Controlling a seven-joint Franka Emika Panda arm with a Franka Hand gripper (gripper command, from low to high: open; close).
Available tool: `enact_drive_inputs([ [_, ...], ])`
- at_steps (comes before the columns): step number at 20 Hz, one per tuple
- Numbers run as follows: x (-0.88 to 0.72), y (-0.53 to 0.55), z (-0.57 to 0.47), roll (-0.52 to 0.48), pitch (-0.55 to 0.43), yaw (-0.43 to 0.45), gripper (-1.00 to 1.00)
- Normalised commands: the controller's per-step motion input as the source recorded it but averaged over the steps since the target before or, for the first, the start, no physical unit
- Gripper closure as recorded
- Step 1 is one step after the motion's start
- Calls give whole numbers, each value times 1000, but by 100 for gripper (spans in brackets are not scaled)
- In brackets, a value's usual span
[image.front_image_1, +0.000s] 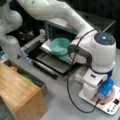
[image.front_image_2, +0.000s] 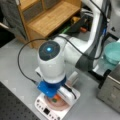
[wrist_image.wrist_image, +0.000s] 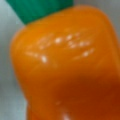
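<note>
An orange toy carrot (wrist_image.wrist_image: 65, 67) with a green top (wrist_image.wrist_image: 37, 10) fills the wrist view, very close to the camera. In both front views the arm reaches straight down, and my gripper (image.front_image_1: 102, 97) (image.front_image_2: 56, 98) sits low over a pinkish round plate (image.front_image_1: 111, 96) (image.front_image_2: 60, 105). That plate rests on a white scale-like base (image.front_image_1: 111, 106) (image.front_image_2: 46, 111). A blue wrist mount (image.front_image_1: 107, 86) (image.front_image_2: 48, 88) hides the fingers from both sides. No finger shows in the wrist view.
A teal bowl (image.front_image_1: 60, 46) (image.front_image_2: 113, 52) sits on the open door of a toaster oven (image.front_image_1: 58, 28). A wooden shelf unit (image.front_image_1: 17, 92) (image.front_image_2: 50, 17) stands nearby. A black cable (image.front_image_1: 68, 87) (image.front_image_2: 21, 67) loops over the grey table.
</note>
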Motion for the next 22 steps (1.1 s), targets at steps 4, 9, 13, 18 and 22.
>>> enact_drive_inputs([
  [4, -119, 85, -132, -315, -148, 11, 100],
  [9, -119, 78, -123, -319, -153, 12, 100],
  [13, -118, 79, -120, -319, -146, 9, 100],
  [18, -114, 71, -84, -313, -137, 5, 100],
  [22, -162, 43, 127, -278, -61, 25, 100],
])
